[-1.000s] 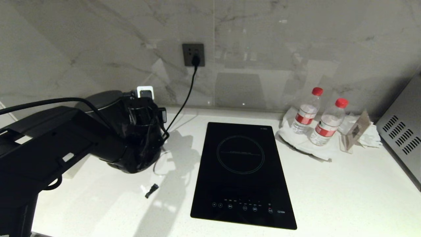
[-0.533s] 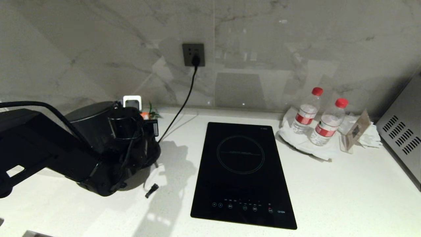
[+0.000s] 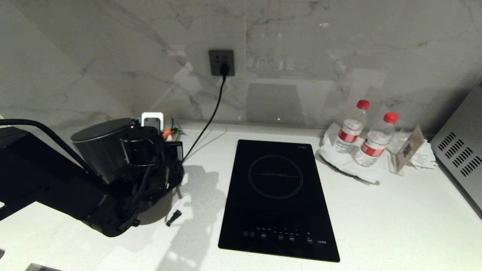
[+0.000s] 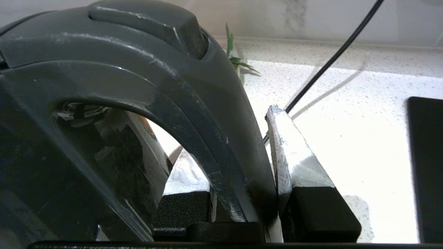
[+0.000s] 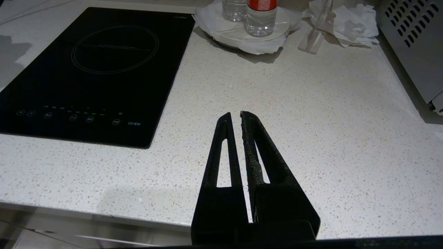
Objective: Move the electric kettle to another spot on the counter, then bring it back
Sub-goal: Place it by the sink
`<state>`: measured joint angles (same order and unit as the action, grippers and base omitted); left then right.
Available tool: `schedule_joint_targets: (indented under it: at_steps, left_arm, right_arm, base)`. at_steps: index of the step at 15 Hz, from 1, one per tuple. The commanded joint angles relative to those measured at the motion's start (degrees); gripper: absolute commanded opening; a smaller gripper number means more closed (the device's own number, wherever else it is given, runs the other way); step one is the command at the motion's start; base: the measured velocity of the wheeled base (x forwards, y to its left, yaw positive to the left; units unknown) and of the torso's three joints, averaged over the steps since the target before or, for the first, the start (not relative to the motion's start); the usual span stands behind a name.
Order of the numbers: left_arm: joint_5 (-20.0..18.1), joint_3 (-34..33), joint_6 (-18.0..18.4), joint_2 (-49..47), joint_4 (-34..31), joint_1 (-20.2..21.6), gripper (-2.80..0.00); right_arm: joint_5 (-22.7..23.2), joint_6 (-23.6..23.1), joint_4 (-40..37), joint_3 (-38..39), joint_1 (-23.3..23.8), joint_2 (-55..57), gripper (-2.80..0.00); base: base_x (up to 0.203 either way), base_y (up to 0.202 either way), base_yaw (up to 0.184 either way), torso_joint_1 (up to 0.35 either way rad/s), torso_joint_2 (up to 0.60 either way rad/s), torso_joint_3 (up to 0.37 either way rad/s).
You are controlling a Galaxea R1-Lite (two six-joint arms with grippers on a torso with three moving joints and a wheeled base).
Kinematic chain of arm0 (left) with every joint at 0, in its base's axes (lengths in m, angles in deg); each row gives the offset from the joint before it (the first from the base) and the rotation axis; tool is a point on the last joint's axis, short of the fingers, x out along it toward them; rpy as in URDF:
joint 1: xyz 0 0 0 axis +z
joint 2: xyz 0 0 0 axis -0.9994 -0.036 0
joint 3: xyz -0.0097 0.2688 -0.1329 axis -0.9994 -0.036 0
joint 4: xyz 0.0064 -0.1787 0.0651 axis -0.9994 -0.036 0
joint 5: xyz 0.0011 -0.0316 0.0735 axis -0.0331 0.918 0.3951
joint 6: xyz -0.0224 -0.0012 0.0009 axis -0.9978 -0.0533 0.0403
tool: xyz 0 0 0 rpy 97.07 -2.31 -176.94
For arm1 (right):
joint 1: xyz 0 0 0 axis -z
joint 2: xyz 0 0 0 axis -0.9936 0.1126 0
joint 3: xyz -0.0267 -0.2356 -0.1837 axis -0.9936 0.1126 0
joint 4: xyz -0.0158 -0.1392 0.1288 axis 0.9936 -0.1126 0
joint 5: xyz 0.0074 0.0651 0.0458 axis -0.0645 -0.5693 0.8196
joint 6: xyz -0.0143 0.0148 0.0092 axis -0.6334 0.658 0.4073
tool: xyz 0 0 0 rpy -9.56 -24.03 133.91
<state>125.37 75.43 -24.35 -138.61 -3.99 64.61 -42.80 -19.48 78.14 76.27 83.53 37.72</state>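
We've got left claw point(image 4: 242, 204) clamped on kettle point(image 3: 99, 145) handle point(image 4: 207, 131), mid-carry over surface point(image 3: 376, 218); next: set down upright, clear of cord point(image 3: 207, 124). Right claw point(image 5: 237, 119) closed, idle.

Place: a kitchen, likely in a home or serviced apartment.
Worktop: a white speckled stone counter point(image 3: 395, 218) running along the wall.
Cooking: a black glass induction cooktop point(image 3: 276, 195) set flat into the counter, with one ring and a row of touch controls.
Wall: a glossy marble-look backsplash point(image 3: 339, 56) carrying a dark power socket point(image 3: 221, 62) with a black cord point(image 3: 211, 116) plugged in.
Appliances: an electric kettle point(image 3: 101, 148) on the left; a vented steel appliance point(image 3: 461, 154) at the right edge.
Supplies: two red-capped water bottles point(image 3: 372, 145) on a white napkin.
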Motion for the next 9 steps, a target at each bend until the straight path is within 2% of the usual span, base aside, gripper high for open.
schedule_joint_targets:
  at_steps: [1,9]
  left_arm:
    - [0.7,0.28,0.05,-0.35,0.34,-0.15,-2.8]
    - [1.23,1.07,-0.04,-1.39,0.43,0.29,-2.8]
  right_arm:
    - [0.03,-0.05,-0.03,0.0,0.0,0.05,-2.8]
    - [0.03,-0.05,-0.03,0.0,0.0,0.05,-2.8]
  base:
    - [0.0,0.0,0.0,0.0,0.0,0.0]
    - [0.0,0.0,0.0,0.002,0.0,0.178]
